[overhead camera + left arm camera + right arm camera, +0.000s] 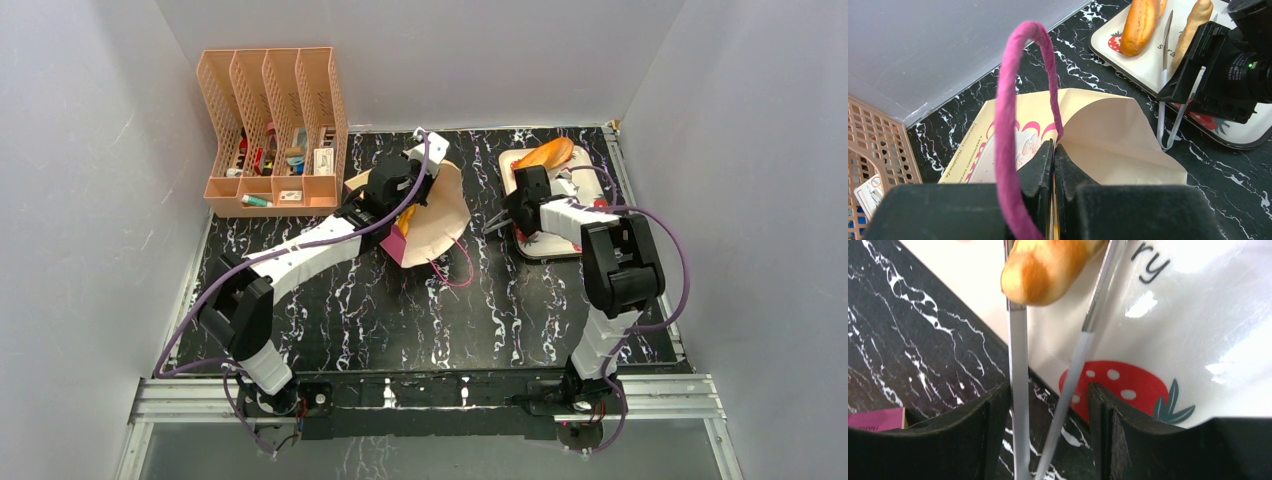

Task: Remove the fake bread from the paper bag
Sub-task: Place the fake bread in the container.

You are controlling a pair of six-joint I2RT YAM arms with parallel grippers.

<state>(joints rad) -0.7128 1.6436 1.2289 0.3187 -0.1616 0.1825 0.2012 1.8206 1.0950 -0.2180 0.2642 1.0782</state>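
The paper bag (440, 215) lies on its side in the middle of the table, tan inside showing, mouth toward the tray. My left gripper (398, 198) is shut on the bag's upper edge (1098, 135), and a pink string handle (1008, 100) loops over its left finger. Two fake bread loaves (1140, 25) lie on the strawberry tray (1248, 140). My right gripper (520, 202) hovers at the tray's left edge, jaws apart, with metal tongs (1018, 390) standing between them. The tong tips flank a loaf end (1048, 270). The bag's inside is partly in view.
A peach file rack (270, 130) with small items stands at the back left, close beside the bag. The tray (540, 248) sits at the back right near the wall. The bag's other pink handle (455, 272) trails on the black marbled table.
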